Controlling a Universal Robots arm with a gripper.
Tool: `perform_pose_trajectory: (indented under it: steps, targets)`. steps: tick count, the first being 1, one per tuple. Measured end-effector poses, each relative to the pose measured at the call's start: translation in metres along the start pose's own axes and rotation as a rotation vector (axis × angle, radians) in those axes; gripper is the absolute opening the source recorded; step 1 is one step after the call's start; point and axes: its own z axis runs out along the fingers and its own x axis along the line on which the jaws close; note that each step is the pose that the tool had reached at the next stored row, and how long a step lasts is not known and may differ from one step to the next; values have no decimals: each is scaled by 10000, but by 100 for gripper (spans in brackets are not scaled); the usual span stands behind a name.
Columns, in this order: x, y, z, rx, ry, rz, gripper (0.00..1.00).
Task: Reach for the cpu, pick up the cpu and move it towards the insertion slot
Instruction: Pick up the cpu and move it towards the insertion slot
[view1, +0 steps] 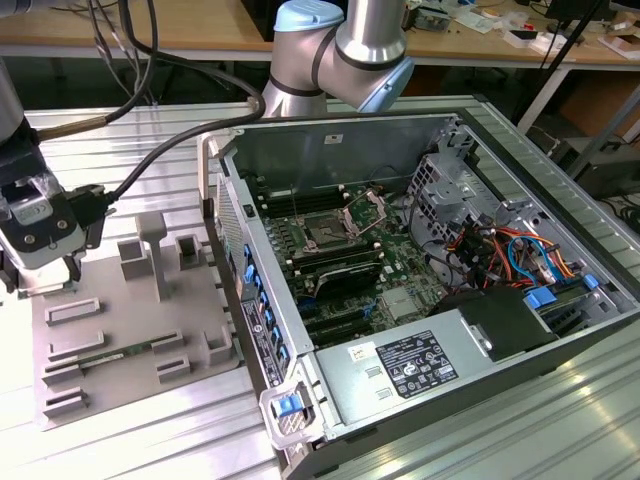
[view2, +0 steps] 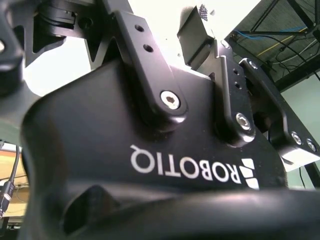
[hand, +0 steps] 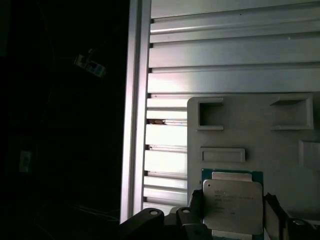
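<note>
Stage, judged: reach done, grasp closed.

Gripper (view1: 42, 272) sits low over the grey tray (view1: 110, 375) at the exterior view's left, well apart from the open PC case (view1: 420, 300). Insertion slot (view1: 325, 237) is inside that case on the board, bracket (view1: 365, 210) swung up, socket bare. So you've got the whole tray-to-case span between chip and slot.

Key relation, first wrist view: cpu (hand: 232, 210) is held flat above the tray, silver lid up w/ green rim showing on the far edge, directly between the fingers (hand: 194, 202). Chip is approx. square, so no long axis to speak of. Its side edges run parallel to the finger faces, i.e. squared up, no visible skew.

Fingers: closed, one each side of the chip. One looks at or v. near the chip's edge, the other too. Clamped, as far as you can judge. Chip held, lifted off the tray.

Second wrist view: gripper body and linkage close up, no info on the chip
</note>
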Motion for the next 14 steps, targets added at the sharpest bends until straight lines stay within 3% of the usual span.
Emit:
perform_pose_trajectory:
  steps: [14]
  targets:
    - [0,4,-83,0,0,0,55]
